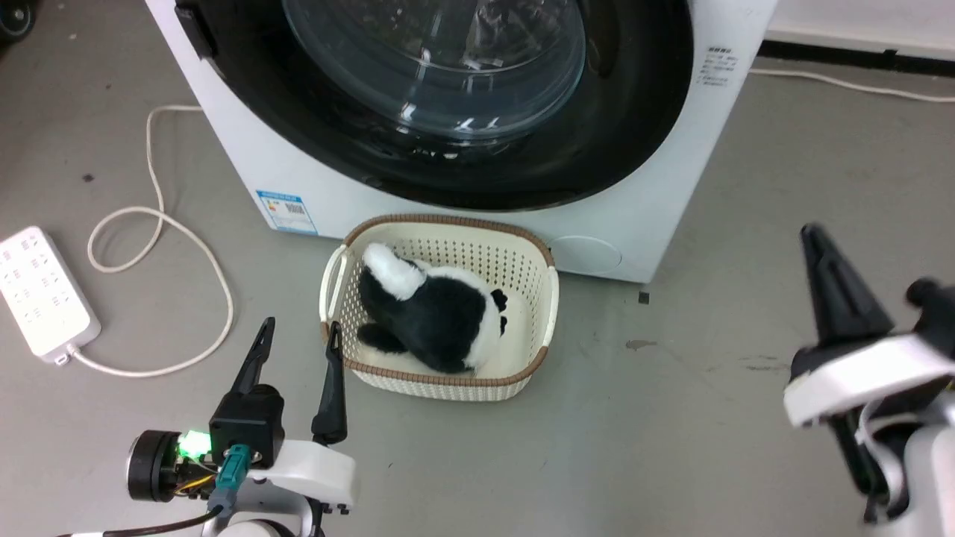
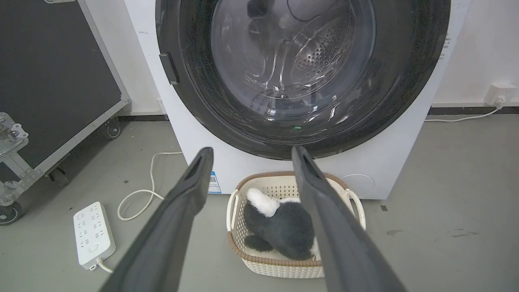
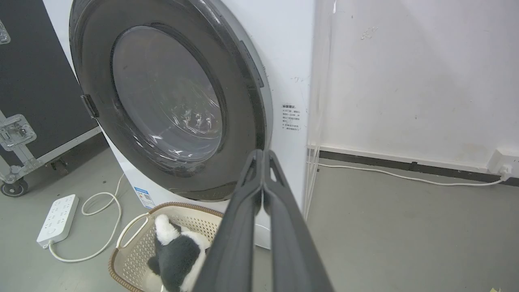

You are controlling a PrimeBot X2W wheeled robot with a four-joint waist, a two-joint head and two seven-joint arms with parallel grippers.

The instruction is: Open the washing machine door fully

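Closest in, the jaws of the left gripper [image 1: 301, 323] are held wide apart and empty, while those of the right gripper [image 3: 262, 153] are pressed together on nothing. Shut on the front of the washing machine [image 1: 246, 149], the washing machine door [image 1: 634, 112] is judged heavy, hard and slippery, so the small black tab [image 2: 168, 69] on its left edge is best hooked. A black and white plush toy [image 1: 440, 313] is held in the cream basket [image 1: 448, 221] just in front.
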